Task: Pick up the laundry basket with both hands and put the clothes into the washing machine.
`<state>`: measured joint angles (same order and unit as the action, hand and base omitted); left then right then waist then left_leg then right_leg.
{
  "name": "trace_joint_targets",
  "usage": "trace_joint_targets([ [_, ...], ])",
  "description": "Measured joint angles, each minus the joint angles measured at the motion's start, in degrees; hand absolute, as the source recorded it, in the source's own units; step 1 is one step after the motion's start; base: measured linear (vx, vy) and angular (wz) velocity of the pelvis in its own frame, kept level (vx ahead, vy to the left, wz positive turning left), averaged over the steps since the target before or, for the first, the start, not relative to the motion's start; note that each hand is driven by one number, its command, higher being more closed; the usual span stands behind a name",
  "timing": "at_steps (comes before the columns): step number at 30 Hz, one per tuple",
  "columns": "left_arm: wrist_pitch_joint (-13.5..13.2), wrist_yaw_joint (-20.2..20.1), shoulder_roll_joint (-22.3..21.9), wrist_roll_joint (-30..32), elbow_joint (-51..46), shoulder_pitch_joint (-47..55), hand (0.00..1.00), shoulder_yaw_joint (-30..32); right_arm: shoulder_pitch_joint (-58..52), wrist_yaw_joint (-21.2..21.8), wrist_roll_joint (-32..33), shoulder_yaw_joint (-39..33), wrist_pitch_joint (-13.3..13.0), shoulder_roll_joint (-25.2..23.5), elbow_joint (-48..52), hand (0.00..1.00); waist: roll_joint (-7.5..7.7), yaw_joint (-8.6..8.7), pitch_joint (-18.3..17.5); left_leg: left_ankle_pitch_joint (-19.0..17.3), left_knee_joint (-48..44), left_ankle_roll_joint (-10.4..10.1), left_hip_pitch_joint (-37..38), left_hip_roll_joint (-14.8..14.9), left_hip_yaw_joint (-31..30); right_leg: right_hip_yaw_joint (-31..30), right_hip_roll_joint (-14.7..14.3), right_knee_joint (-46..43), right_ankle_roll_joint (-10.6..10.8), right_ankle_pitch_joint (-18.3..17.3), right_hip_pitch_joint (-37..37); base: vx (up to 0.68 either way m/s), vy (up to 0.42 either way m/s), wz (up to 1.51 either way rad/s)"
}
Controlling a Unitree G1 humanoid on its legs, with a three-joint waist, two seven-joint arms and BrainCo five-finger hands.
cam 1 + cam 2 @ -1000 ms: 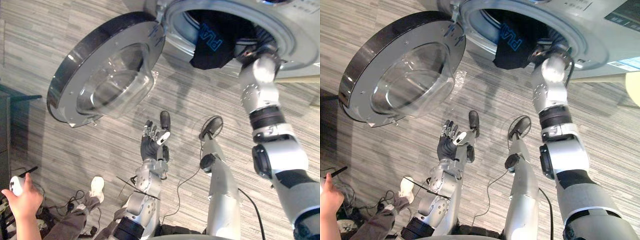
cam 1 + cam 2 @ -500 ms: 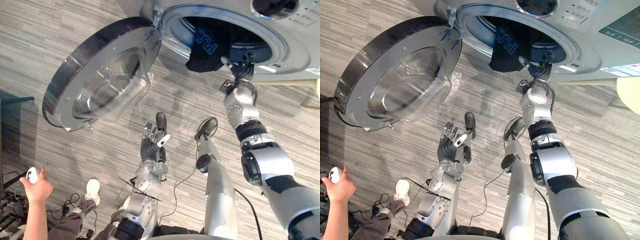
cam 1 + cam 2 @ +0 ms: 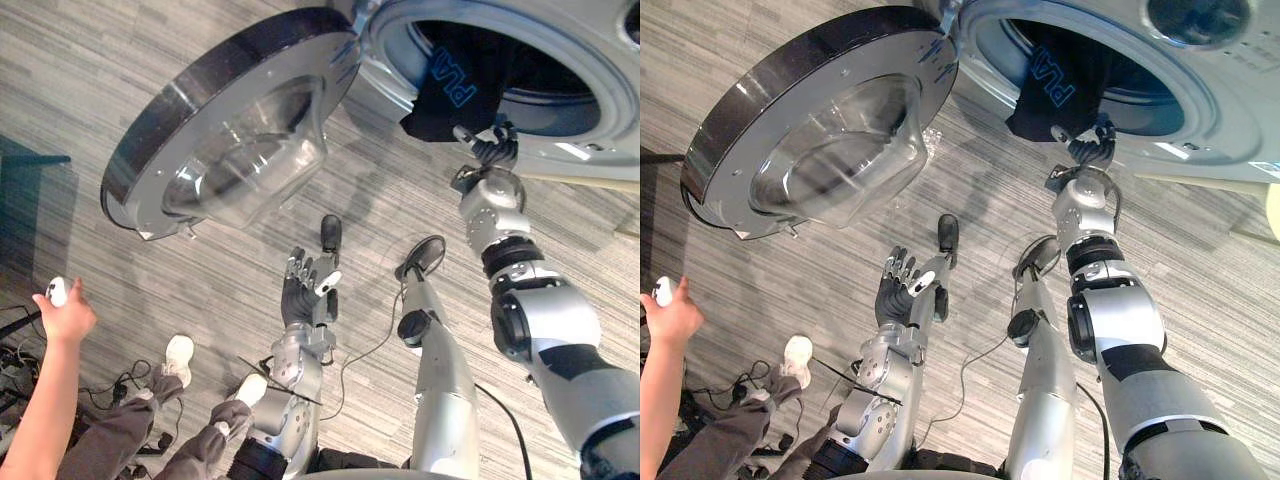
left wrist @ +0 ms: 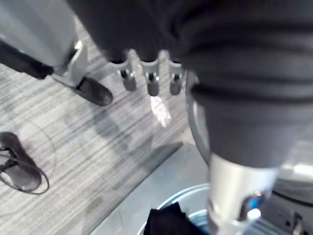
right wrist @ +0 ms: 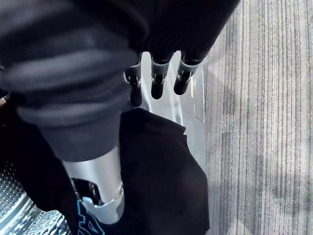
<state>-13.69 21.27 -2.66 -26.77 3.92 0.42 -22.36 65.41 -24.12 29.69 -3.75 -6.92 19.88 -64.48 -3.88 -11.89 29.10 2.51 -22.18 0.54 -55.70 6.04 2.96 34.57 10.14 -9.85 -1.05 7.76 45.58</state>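
Observation:
A black garment with blue print (image 3: 465, 85) hangs out of the washing machine's drum opening (image 3: 560, 95) over its lower rim. My right hand (image 3: 490, 148) is just below the garment's hem at the rim, fingers (image 5: 157, 81) relaxed and holding nothing; the garment (image 5: 156, 171) lies right past them. My left hand (image 3: 305, 290) is raised low over the floor, well short of the machine, its fingers (image 4: 152, 81) straight and empty.
The machine's round glass door (image 3: 240, 130) stands swung wide open to the left, over the striped grey floor. At the lower left a person holds a small white device (image 3: 58, 291); their legs and white shoes (image 3: 178, 357) are near my left arm.
My right hand has drawn back out of the drum to the rim under the hanging garment. The camera has shifted. The person's arm has moved up.

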Motion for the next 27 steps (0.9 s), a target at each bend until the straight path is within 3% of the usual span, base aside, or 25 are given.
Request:
trace_joint_targets([
  [8,0.0,0.0,0.0,0.5,-0.1,0.0,0.00,0.0,0.4,-0.7,0.2,0.1,0.0,2.6,-0.5,0.00,-0.45,-2.46,-0.2,-1.4,-3.0,0.4,-2.9,0.0,-1.7,1.7,0.1,-0.8,-0.2,-0.5,0.6,0.06,0.027,0.06],
  [10,0.0,0.0,0.0,0.5,-0.3,0.0,0.00,-0.1,0.9,-1.0,0.1,0.1,-0.4,4.1,-1.8,0.00,-1.98,-4.00,-1.1,-1.7,-3.0,0.3,-4.8,-0.2,-3.4,3.2,0.0,-1.2,-0.4,-1.2,1.4,0.04,0.032,0.15],
  [13,-0.2,0.1,0.0,0.5,-0.7,0.1,0.00,0.0,1.1,-3.1,0.0,0.0,-0.9,5.7,-2.2,0.00,-2.79,-5.92,-1.5,-1.3,-2.8,-0.3,-6.0,-0.3,-4.8,4.2,0.3,-3.1,-0.6,-2.6,2.8,0.04,0.004,0.15],
  [18,-0.4,0.1,0.1,0.5,-2.7,0.3,0.00,-0.5,1.4,-6.1,-1.2,0.0,-2.8,8.3,-1.9,0.00,-3.86,-6.38,-2.2,-0.7,-4.1,-1.2,-10.5,-1.1,-7.6,5.6,2.3,-10.0,0.5,-6.6,8.0,0.05,-0.020,0.15],
  [19,-0.5,0.2,0.0,0.5,-3.6,0.6,0.00,-0.4,1.3,-6.5,-1.6,0.5,-3.6,8.7,-1.3,1.00,-3.88,-6.32,-2.2,-0.8,-5.9,-1.2,-12.3,-1.0,-7.9,5.6,3.2,-13.0,1.2,-8.0,9.9,0.04,-0.013,-0.01],
  [22,-0.6,0.2,0.1,0.5,-4.8,0.6,0.00,-0.7,1.5,-7.4,-2.1,2.0,-4.4,10.0,0.8,1.00,-4.26,-6.89,-2.1,-0.9,-6.8,-1.3,-15.0,-0.8,-8.7,6.2,3.9,-16.1,4.5,-10.8,12.6,0.01,-0.013,-0.12],
  [24,-0.7,0.3,0.1,0.6,-4.9,0.6,0.00,-0.9,1.5,-8.1,-2.2,4.4,-5.4,13.4,1.2,1.00,-6.97,-8.29,-2.1,-0.9,-9.0,-1.3,-17.6,-0.1,-9.6,2.6,6.2,-35.7,2.1,-15.4,16.3,0.01,-0.041,0.11],
  [25,-0.8,0.4,0.1,0.6,-5.0,0.6,0.00,-0.7,1.5,-8.5,-2.2,4.4,-5.5,15.0,1.0,1.00,-7.83,-8.68,-2.0,-0.9,-9.4,-1.3,-18.4,-0.4,-10.0,1.2,5.9,-38.8,2.7,-18.3,15.0,-0.02,-0.054,0.70],
  [26,-0.8,1.0,0.3,0.6,-5.2,0.4,0.00,-0.5,1.8,-9.2,-2.2,4.3,-5.7,17.3,0.4,1.00,-7.44,-8.68,-2.1,-1.0,-10.2,-3.3,-19.7,-1.9,-8.6,2.2,5.8,-33.5,-1.7,-25.7,12.5,-0.05,-0.058,0.57],
  [27,-0.8,1.4,0.6,0.6,-5.2,0.1,0.00,-0.5,3.0,-9.0,-2.2,4.6,-5.5,19.2,0.9,1.00,-8.13,-8.70,-2.0,-3.2,-19.5,-3.5,-22.6,-2.0,-9.2,3.5,6.1,-32.5,-3.7,-25.7,13.7,0.07,-0.057,-0.24],
])
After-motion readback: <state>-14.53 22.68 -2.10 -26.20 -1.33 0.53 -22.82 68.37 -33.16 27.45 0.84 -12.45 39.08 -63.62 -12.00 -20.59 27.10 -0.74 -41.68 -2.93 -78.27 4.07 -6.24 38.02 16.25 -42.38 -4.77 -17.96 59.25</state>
